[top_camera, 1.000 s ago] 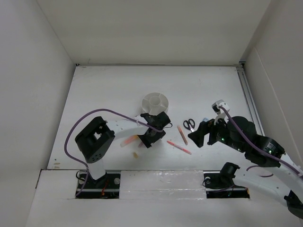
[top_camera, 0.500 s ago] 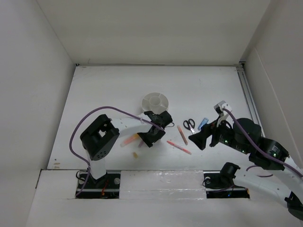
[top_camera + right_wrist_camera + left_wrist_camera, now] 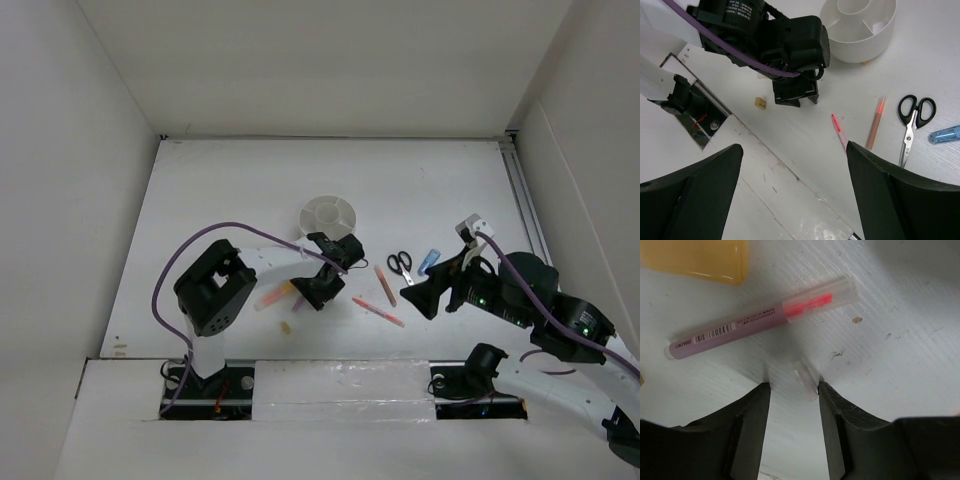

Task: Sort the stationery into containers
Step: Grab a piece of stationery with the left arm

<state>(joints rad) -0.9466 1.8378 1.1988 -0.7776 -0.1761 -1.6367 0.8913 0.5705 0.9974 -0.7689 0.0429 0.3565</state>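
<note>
The left hand (image 3: 793,388) is at the pick-up step. It hangs low over the table (image 3: 900,315), fingers spread and holding nothing, and the pink pen (image 3: 760,320) lies crosswise just ahead of its fingertips. The next move probably calls for closing on the small clear piece between the fingertips, then carrying it to the white organizer (image 3: 860,47) just beyond. The left arm is folded, wrist tipped down. The right hand (image 3: 793,150), open and empty, is held high.
</note>
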